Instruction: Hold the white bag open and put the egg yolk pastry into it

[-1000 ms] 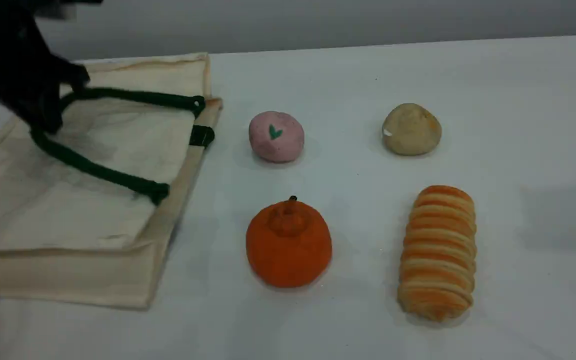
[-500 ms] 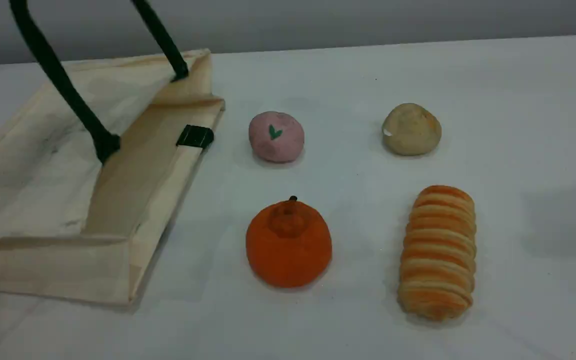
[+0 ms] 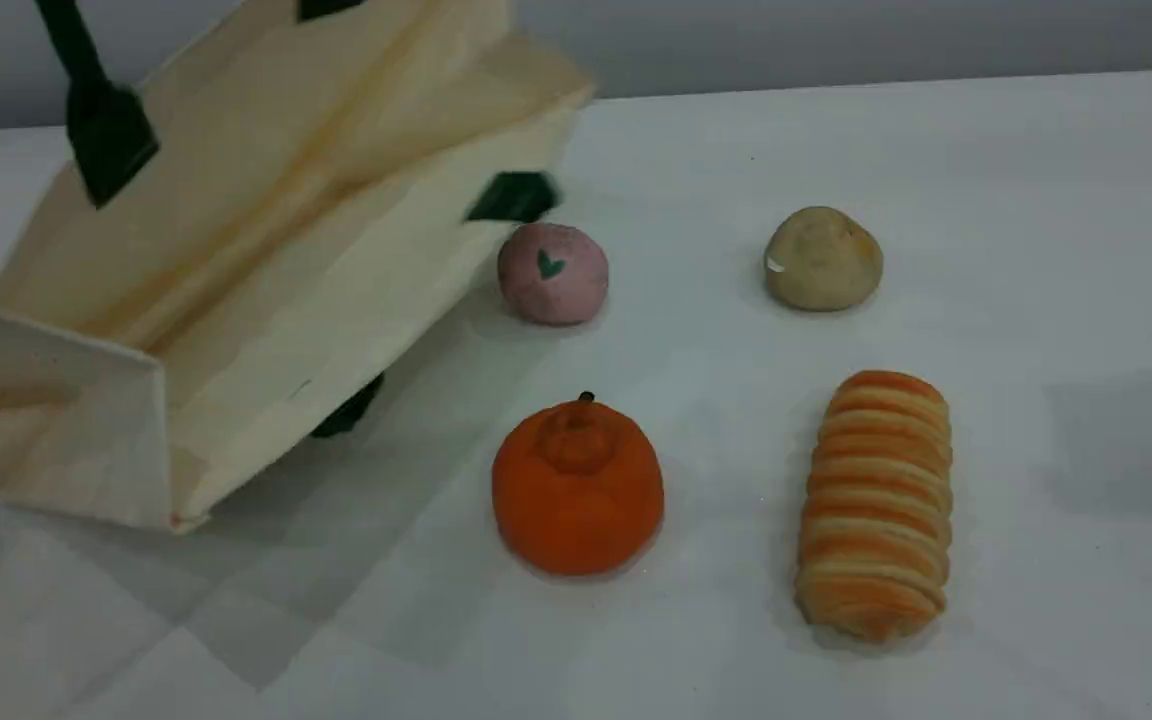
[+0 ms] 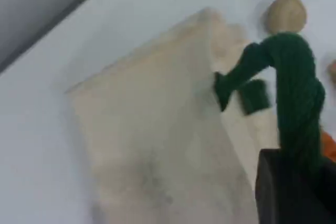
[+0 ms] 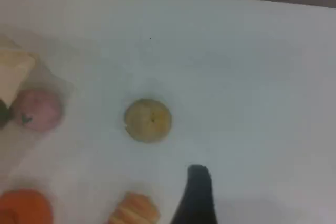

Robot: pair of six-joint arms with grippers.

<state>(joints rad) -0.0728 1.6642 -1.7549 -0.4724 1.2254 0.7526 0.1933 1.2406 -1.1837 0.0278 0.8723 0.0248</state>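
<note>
Overhead, left gripper (image 4: 296,182) clamps the rope handle (image 4: 294,77) of the canvas white bag (image 3: 316,260); right gripper (image 5: 197,198) gapes, clear of the domed egg yolk pastry (image 3: 822,258).

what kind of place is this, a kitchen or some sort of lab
Probably a robot test bench, not a kitchen: a bare white table against a plain grey wall, four toy-like foods in a neat square, and a white bag held up by its green handle in the left gripper.
</note>
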